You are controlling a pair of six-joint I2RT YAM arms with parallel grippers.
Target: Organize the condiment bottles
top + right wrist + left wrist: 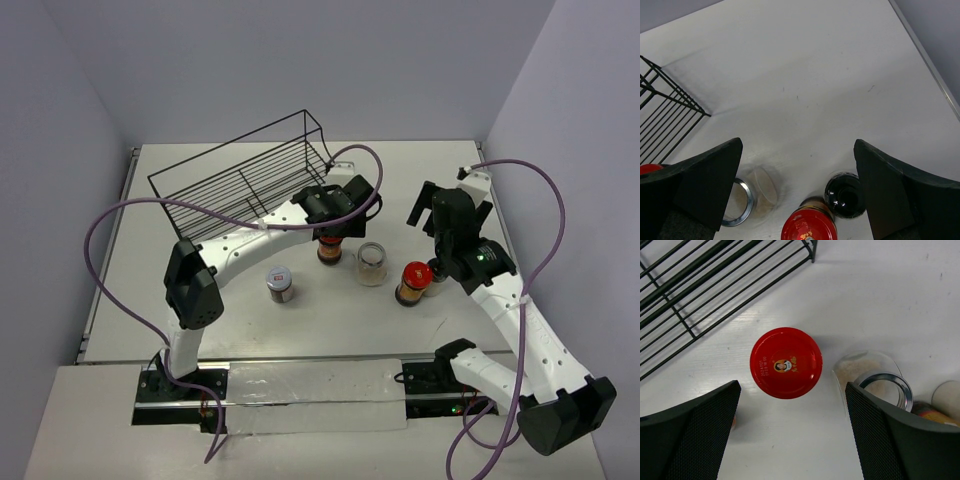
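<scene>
Five small jars stood on the white worktop point(330, 330), and none of them was in the rack. Nearest the arms stood one grey-lidded jar point(280, 284) with dark stuff inside, on its own toward the left. To the right of it stood the right red-lidded jar point(413, 280) with brown stuff inside. Just behind it, close enough that they may have touched, was one black-lidded jar point(845, 195). The right arm hid most of it from above, so I could not tell what was in it.

A little farther back, in the middle, stood one clear jar point(371, 263) that looked pale inside. Just left of it was the left red-lidded jar point(785, 362). That made two red lids, one grey, one black and one clear.

There were two tools. The left tool point(791, 385) hung right over the left red-lidded jar with its jaws spread, one on each side of the lid and not touching it. The right tool point(797, 145) was up in the air above the right-hand jars, jaws wide apart and gripping nothing.

Farthest back on the left sat one black wire rack point(250, 180).
</scene>
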